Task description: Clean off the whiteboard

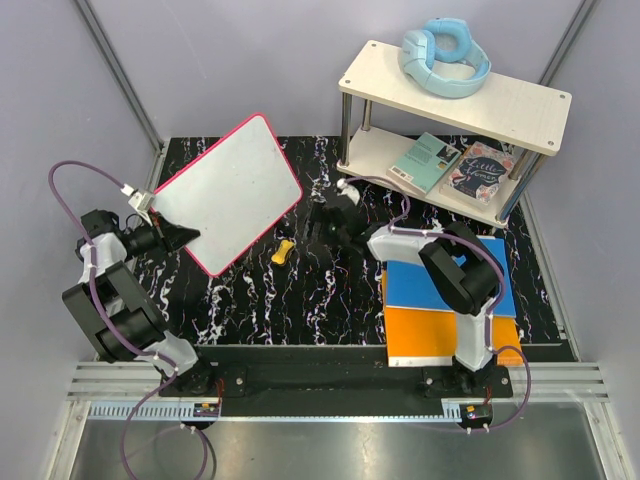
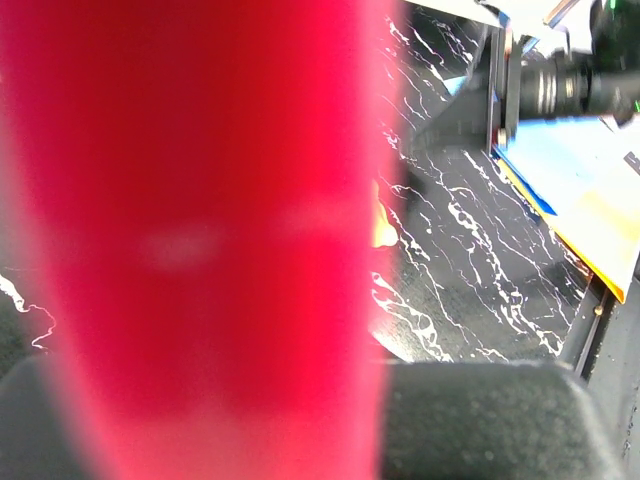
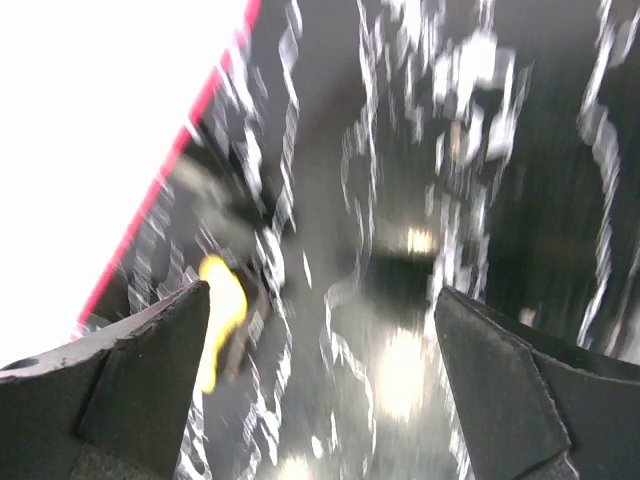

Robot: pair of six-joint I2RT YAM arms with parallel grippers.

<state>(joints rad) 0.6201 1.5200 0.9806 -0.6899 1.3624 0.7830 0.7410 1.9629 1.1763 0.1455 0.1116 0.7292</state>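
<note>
Top external shows one whiteboard (image 1: 235, 185), two books (image 1: 427, 162), one headset (image 1: 445, 57)

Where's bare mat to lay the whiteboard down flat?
Largest bare patch: centre-near of the black marbled mat, bordered by the tilted pink-rimmed whiteboard, small yellow object, orange flat rectangle and left arm base. Right side crowded: blue flat rectangle, right arm, two-tier white shelf.

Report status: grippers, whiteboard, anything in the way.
Left gripper shut on whiteboard rim, board tilted up, no writing visible. Right gripper open, empty. Small yellow object on table near it.
</note>
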